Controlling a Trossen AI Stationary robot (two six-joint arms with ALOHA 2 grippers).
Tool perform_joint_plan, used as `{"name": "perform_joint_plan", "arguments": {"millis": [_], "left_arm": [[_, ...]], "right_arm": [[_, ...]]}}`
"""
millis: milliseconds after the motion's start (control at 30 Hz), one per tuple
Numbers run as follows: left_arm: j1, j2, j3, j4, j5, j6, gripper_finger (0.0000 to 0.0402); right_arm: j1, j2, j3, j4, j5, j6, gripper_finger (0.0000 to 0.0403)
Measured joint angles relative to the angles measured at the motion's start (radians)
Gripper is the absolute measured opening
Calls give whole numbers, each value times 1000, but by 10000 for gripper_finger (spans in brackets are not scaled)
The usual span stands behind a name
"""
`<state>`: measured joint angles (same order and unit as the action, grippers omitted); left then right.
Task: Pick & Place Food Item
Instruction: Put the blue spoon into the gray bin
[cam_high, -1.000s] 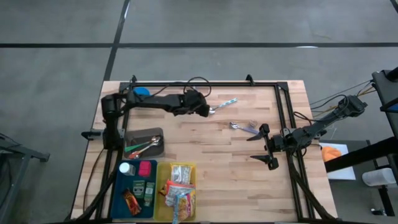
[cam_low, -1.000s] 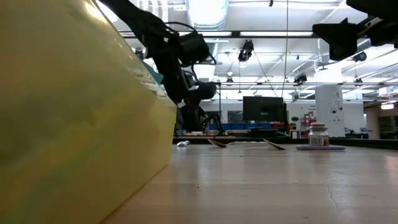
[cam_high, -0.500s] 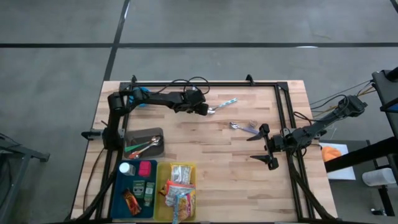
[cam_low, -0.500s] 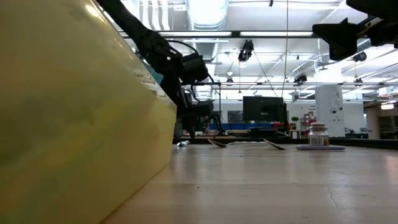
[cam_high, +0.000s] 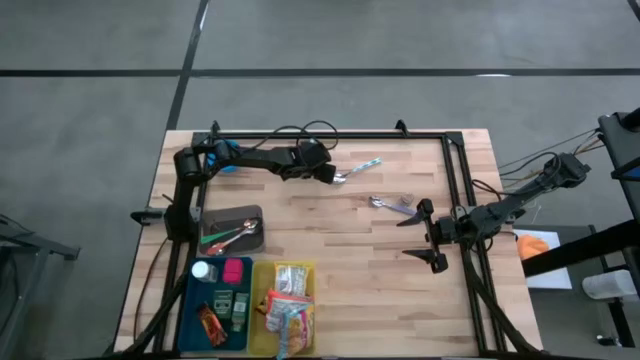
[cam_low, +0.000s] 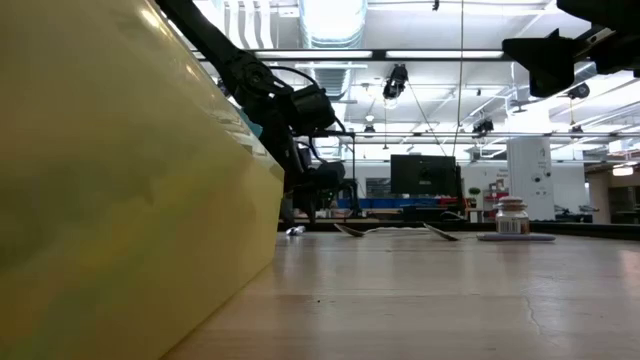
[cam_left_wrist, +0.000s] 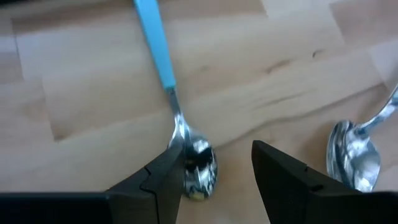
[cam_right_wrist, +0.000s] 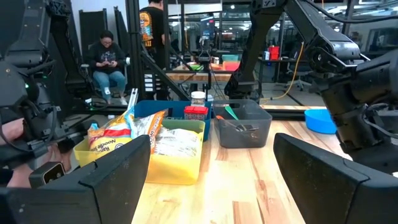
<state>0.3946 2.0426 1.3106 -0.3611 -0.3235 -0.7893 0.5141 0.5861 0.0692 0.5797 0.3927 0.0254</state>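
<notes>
Yellow bin (cam_high: 293, 272): lower left of the high view, at the table's near edge, packed with food packets (cam_high: 288, 310); it fills the left half of the low view.
Blue bin (cam_high: 216, 297): just left of the yellow bin, holding small packaged items.
Grey tray (cam_high: 232, 230): above the bins in the high view, with cutlery inside.
Right gripper (cam_high: 428, 233): right of centre in the high view, hanging above the wood, fingers spread wide with nothing between them.
Second spoon (cam_high: 392, 206): just up and left of the right gripper, lying flat.
Left gripper (cam_left_wrist: 214, 177): upper middle of the high view, low over the table, fingers partly apart around the bowl of the blue-handled spoon (cam_left_wrist: 176, 106); one finger (cam_left_wrist: 163, 178) is at the bowl's edge, not clamped.
Table (cam_high: 360, 290): bare wood elsewhere.
</notes>
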Motion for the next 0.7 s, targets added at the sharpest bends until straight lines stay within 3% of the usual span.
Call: {"name": "perform_joint_plan", "arguments": {"millis": [700], "left_arm": [[8, 4, -2, 37, -36, 68, 189]], "right_arm": [[0, 0, 0, 0, 0, 0, 338]]}}
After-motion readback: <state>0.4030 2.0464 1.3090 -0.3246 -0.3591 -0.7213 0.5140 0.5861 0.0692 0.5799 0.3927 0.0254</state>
